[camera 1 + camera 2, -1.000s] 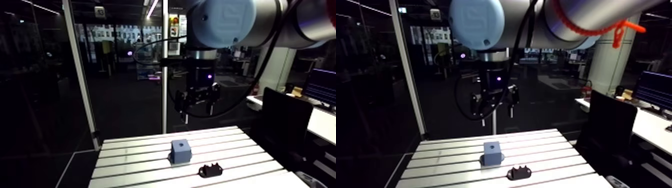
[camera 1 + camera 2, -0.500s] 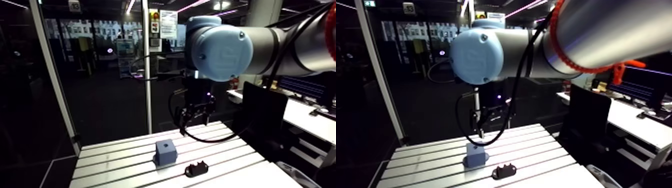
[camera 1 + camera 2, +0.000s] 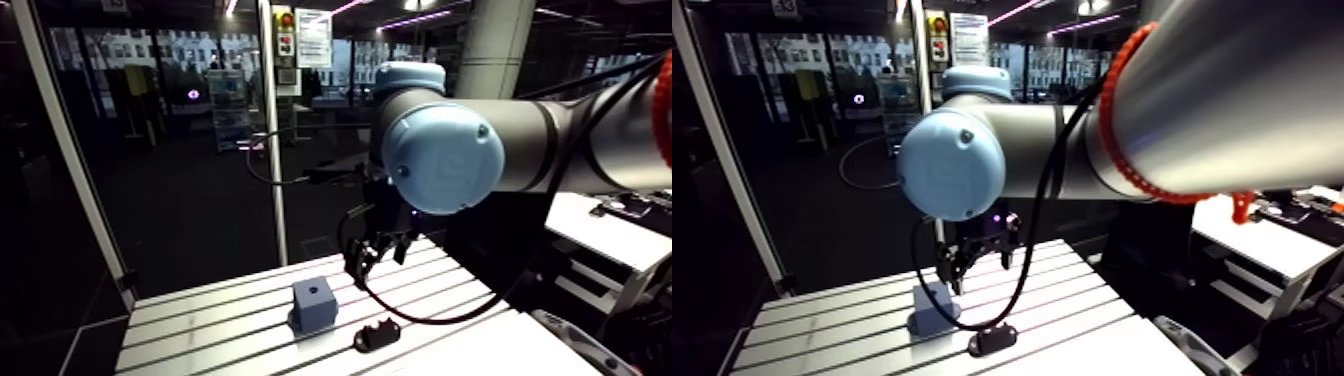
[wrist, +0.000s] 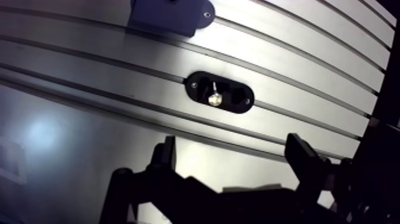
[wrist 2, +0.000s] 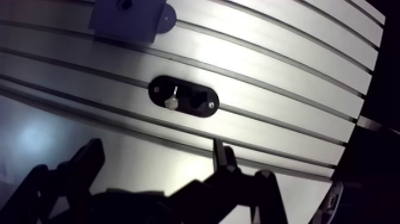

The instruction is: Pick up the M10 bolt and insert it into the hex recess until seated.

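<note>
Two things are seen on the slotted table (image 3: 190,325): a blue block (image 3: 313,304) and a black oval holder (image 3: 377,335). They are set near each other but apart, with the holder nearer the camera in the arm view. A small dark hole (image 3: 316,288) is seen in the top face of the block (its shape cannot be made out).

The bolt (image 4: 215,98) is found in the wrist view, seated at the middle of the holder. Its bright head is turned toward the gripper and its thin shank points toward the block. Whether it stands upright or leans cannot be told. The holder is laid lengthwise along the table's slots.

The gripper (image 4: 233,156) is held above the table with its jaws spread wide, and nothing is caught between them. Its dark fingers (image 4: 167,156) are seen on either side of the gap. The holder lies ahead of them, roughly in line with that gap and clear of both tips. The block is placed beyond the holder, and only part of it (one side and a flange with a screw) is shown in the wrist view.

In the arm view the gripper is seen hanging over the table's far half, beside the block and behind the holder, and neither is touched.
</note>
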Controlling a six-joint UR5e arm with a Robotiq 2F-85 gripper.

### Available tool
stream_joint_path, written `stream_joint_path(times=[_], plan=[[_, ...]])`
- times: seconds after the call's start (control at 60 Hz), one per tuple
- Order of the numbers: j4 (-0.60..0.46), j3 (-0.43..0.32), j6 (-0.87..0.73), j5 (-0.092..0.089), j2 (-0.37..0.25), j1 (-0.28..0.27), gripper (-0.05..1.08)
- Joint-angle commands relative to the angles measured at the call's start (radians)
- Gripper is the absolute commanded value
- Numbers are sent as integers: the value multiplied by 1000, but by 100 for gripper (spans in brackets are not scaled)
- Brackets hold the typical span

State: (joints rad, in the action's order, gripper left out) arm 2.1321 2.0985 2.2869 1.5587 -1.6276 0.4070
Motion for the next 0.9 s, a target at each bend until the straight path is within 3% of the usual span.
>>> stream_joint_path(times=[0.017,0.183,0.283,0.467,0.683,0.9], plan=[[70,37,27,-15,23,3,4],[109,49,26,-15,49,4,12],[135,54,26,-15,63,11,25],[160,66,22,-15,69,20,26],[180,89,-6,-18,82,18,37],[192,93,-15,-18,96,18,40]])
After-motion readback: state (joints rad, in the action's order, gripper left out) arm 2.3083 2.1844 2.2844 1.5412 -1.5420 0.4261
